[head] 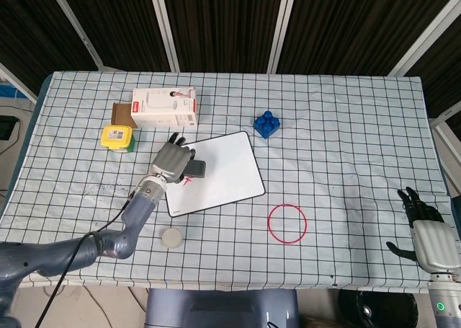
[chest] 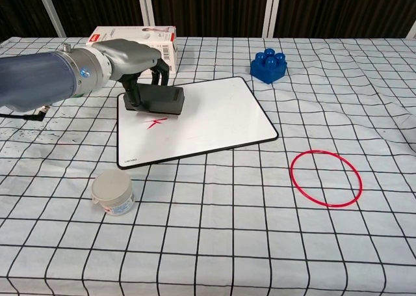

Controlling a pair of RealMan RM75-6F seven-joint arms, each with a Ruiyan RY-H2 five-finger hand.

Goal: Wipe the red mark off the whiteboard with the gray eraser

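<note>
The whiteboard (head: 223, 171) (chest: 214, 114) lies tilted at the table's middle, with a small red mark (head: 189, 179) (chest: 155, 122) on its left part. My left hand (head: 173, 159) (chest: 133, 58) grips the gray eraser (head: 193, 169) (chest: 157, 99) and holds it over the board's upper left area, just above the mark. In the chest view the eraser's lower edge sits right above the mark; I cannot tell whether it touches the board. My right hand (head: 430, 238) hovers at the table's right front corner with fingers spread and nothing in it.
A white box (head: 165, 106) (chest: 133, 49) and a yellow-lidded green jar (head: 117, 137) stand behind the board on the left. A blue block (head: 267, 124) (chest: 269, 65) sits behind it on the right. A red ring (head: 287, 223) (chest: 325, 177) and a small white jar (head: 171, 237) (chest: 113, 192) lie in front.
</note>
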